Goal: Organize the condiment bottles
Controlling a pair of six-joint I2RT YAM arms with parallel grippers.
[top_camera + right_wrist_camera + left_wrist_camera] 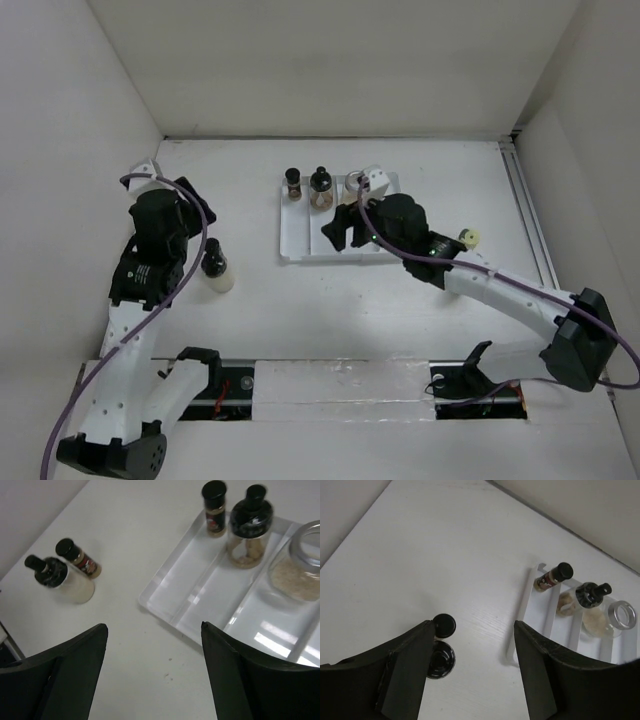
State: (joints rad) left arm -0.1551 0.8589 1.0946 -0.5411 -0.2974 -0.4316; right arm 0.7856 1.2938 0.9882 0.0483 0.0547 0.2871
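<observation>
A white divided tray (300, 238) holds three condiment bottles at its far end: a slim dark-capped spice bottle (293, 183) (215, 507), a round black-capped jar (321, 187) (249, 527) and a clear silver-lidded jar (623, 616) (297, 565). Left of the tray on the table stand a cream bottle with a black cap (216, 270) (62, 580) and a slim spice bottle (80, 559). My left gripper (473, 625) hovers open over bare table, those two bottles beside its left finger. My right gripper (154, 626) hangs open over the middle of the tray, holding nothing.
A small pale-yellow-capped bottle (468, 238) stands on the table right of my right arm. White walls close in the table at the back and both sides. A metal rail (530, 215) runs along the right edge.
</observation>
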